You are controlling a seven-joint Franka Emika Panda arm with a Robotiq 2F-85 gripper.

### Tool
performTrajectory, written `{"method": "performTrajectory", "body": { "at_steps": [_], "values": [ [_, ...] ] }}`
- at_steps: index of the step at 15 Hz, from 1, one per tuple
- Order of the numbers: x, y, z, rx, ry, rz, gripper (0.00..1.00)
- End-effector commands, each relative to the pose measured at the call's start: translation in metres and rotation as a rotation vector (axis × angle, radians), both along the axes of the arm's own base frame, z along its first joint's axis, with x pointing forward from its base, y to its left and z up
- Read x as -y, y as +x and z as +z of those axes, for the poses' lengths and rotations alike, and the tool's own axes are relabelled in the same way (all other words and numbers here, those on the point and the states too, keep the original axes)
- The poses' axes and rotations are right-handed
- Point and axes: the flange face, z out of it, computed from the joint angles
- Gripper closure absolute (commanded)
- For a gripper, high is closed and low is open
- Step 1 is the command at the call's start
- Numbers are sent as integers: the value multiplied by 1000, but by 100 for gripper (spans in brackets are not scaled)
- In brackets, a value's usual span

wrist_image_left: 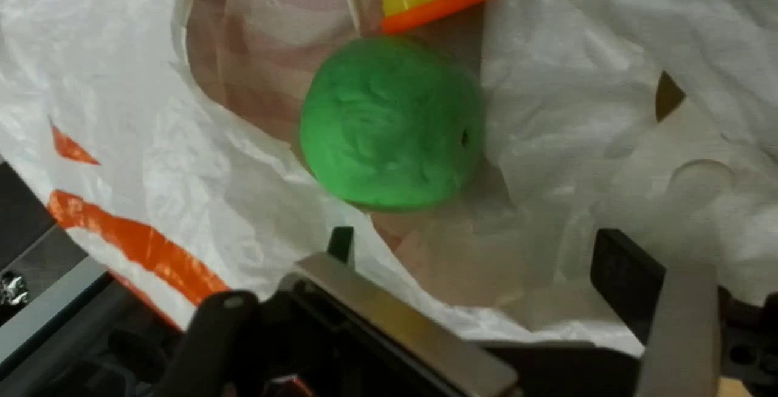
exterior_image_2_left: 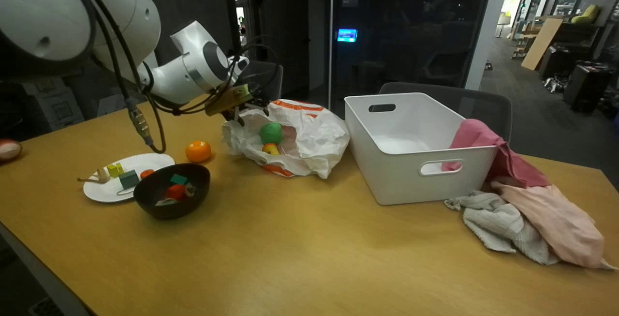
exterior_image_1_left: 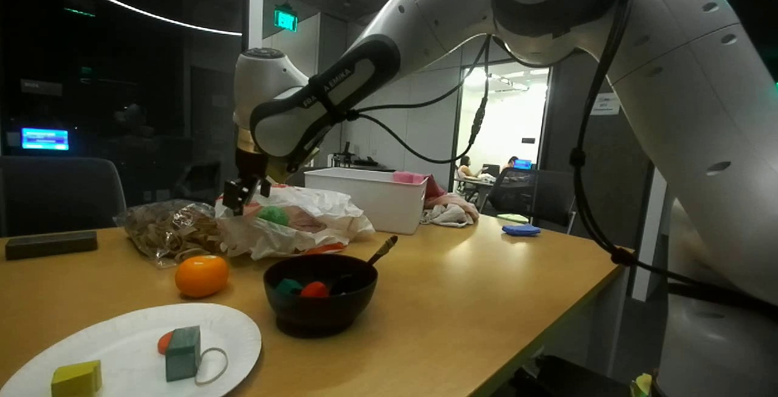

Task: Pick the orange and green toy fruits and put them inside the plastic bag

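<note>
The claw (wrist_image_left: 477,257) has its fingers spread well apart over the plastic bag (exterior_image_2_left: 319,137). In both exterior views the green toy fruit (wrist_image_left: 392,123) lies just right of the claw, in the bag's mouth, while the orange toy fruit (exterior_image_1_left: 202,276) rests on the bench (exterior_image_1_left: 462,300), nearer and to the left

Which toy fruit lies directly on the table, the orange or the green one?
The orange fruit, near the plate; the green fruit lies in the mouth of the white bag.
</note>
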Motion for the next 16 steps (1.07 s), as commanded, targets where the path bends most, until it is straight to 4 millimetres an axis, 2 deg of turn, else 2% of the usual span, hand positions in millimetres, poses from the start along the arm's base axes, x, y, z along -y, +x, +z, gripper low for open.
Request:
{"method": "performTrajectory", "body": {
  "at_steps": [1, 3, 5, 7, 9, 11, 13, 16],
  "values": [
    [-18, -32, 51, 34, -65, 49, 0],
    [-34, -57, 64, -6, -104, 79, 0],
    [-56, -85, 67, -81, -77, 137, 0],
    [-79, -110, 61, -140, 9, 226, 0],
    [-97, -128, 47, -201, 117, 259, 0],
    [-107, -138, 26, -270, 221, 279, 0],
    [-107, -143, 4, -333, 298, 282, 0],
    [-98, -137, -24, -313, 272, 325, 0]
  ]
}}
